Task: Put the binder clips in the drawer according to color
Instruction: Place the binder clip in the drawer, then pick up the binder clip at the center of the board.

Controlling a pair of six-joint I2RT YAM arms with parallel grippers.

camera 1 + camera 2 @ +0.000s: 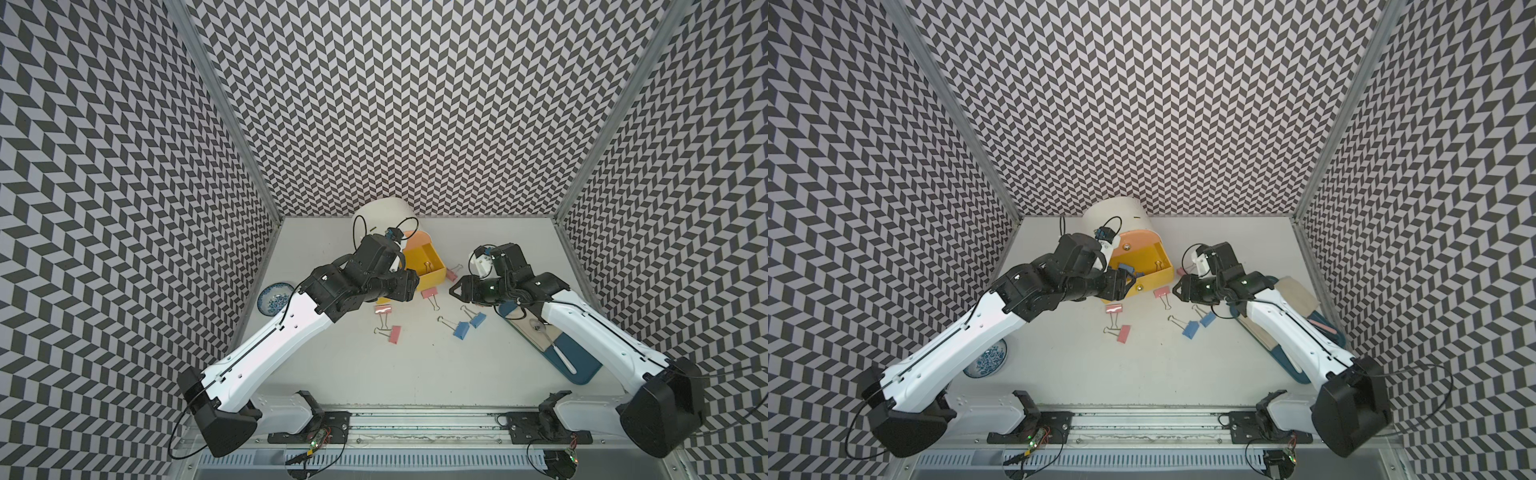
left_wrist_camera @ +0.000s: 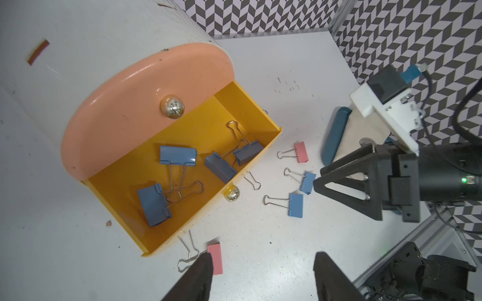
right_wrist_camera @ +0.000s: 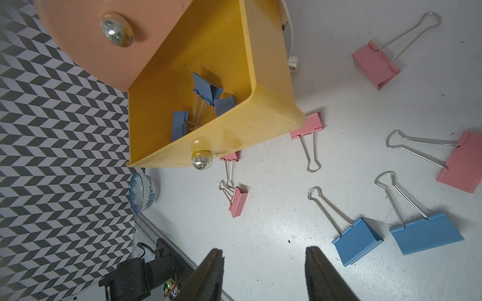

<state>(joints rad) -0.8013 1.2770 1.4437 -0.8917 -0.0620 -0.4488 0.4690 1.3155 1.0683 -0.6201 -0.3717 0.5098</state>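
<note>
In a top view: L gripper (image 1: 1128, 286) mid-frame, R gripper (image 1: 1177, 289) just right; both jaws apart, empty.

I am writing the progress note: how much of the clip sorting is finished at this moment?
Done: four blue clips lie in the open yellow drawer. In hand: nothing; left gripper and right gripper are open, empty. Remaining: two blue clips and several pink clips on the table.

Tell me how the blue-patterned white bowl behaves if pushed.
The blue-patterned white bowl looks like glazed ceramic, so it is likely heavy for its size and breakable. Its wide rim over a narrow foot suggests a high push could tip it. A low push would probably slide it.
</note>
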